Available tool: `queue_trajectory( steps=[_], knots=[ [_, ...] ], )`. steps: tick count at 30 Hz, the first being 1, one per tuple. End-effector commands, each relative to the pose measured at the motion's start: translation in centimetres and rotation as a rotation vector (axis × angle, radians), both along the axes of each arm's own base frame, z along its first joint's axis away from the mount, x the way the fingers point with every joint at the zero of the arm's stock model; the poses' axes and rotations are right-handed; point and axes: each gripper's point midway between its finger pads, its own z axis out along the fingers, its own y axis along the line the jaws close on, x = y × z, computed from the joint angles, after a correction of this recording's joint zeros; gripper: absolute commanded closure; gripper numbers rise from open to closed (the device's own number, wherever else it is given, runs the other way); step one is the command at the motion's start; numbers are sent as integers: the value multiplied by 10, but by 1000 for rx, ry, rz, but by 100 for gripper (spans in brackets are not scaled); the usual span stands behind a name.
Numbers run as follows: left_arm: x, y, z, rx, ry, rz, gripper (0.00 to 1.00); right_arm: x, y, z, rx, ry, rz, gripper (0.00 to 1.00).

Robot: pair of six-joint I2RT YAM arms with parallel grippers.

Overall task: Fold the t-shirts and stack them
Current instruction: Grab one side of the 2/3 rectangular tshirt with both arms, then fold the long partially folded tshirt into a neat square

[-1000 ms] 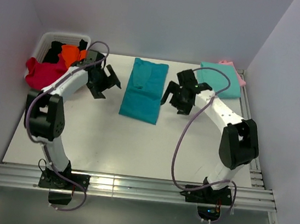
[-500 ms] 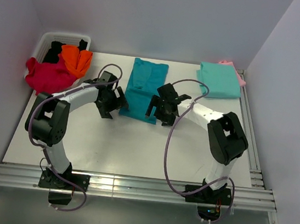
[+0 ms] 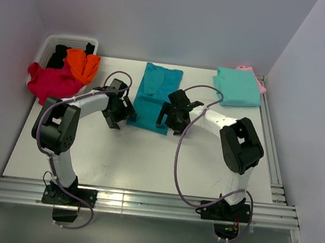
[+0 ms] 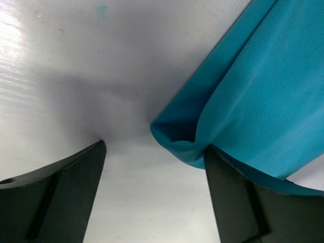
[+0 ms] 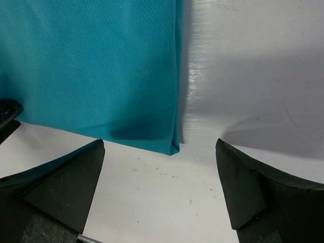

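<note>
A white desk (image 3: pixel 145 161) stood between pale, plain walls, with both arms reaching in from its near edge. At its middle lay the deep teal-blue t-shirt (image 3: pixel 154 96), folded lengthwise into a long narrow rectangle running away from the arms, flat and mostly smooth. The left fingers (image 3: pixel 121 115) were spread apart at the shirt's near left corner. The left wrist view showed that corner as layers of cloth curled into a small rounded fold, lying between the two dark fingers and reaching the right-hand one. The right fingers (image 3: pixel 171 122) were likewise held wide at the near right corner. There the cloth lay flat with a straight edge and a sharp corner, its fine mesh weave plain to see, and neither finger gripped it. In the far right corner sat the mint-green t-shirt (image 3: pixel 238 87), folded square, with a pink one (image 3: pixel 259 81) peeking out behind it. At far left a white basket (image 3: pixel 54 41) held black (image 3: pixel 57 58) and orange (image 3: pixel 81 66) shirts, and a crimson one (image 3: pixel 47 80) spilled over its near side.
</note>
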Motion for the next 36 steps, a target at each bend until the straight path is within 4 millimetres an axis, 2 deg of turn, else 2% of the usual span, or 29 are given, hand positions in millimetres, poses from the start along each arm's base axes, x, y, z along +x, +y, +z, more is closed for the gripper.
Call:
queue_trajectory(
  steps=[1,4,7,12,15,16,18,19,20,21,22,23,24,25,29,30,32,33,34,35,36],
  knots=[
    [-17,9,-23,49,52,26,17,11,0,-2,-1,-33,-16,3],
    [-22,10,-31,55,69,25,20,10,0,-5,-2,-27,-15,4],
    [-19,8,-31,56,67,19,25,10,2,-9,3,-20,-16,7],
    [-5,1,-27,52,57,14,32,10,6,-17,22,-8,-25,13],
    [4,-3,-26,51,51,9,39,8,9,-25,35,9,-25,28],
    [5,-3,-29,55,59,8,40,7,9,-26,38,14,-31,39],
    [11,-7,-27,52,51,5,45,7,9,-28,39,17,-33,54],
    [14,-8,-26,49,45,6,52,5,9,-29,39,21,-36,67],
    [15,-9,-25,49,45,5,54,4,8,-29,36,25,-38,71],
    [16,-10,-25,48,44,6,61,3,7,-31,32,30,-38,88],
    [17,-10,-24,45,38,8,69,0,5,-32,26,35,-41,97],
    [17,-11,-23,45,37,5,77,-2,3,-33,19,39,-41,100],
    [16,-13,-21,44,34,2,95,-3,1,-34,13,42,-43,100],
    [14,-12,-22,46,40,0,100,-7,-1,-36,8,46,-37,100],
    [6,-13,-15,42,26,-12,100,-17,-10,-34,-7,46,-33,100],
    [4,-13,-6,37,10,-17,100,-19,-13,-33,-10,46,-32,100],
    [-10,-13,0,40,10,-40,100,-29,-19,-24,-11,42,-27,100],
    [-15,-14,14,28,-17,-46,100,-38,-25,-26,-21,52,-27,100],
    [-27,-11,13,35,0,-52,100,-40,-26,-13,-7,26,-26,100],
    [-35,-13,17,33,-4,-63,100,-47,-30,-10,-14,33,-23,100],
    [-40,-13,30,17,-32,-59,100,-55,-35,-10,-24,42,-19,100]
  ],
)
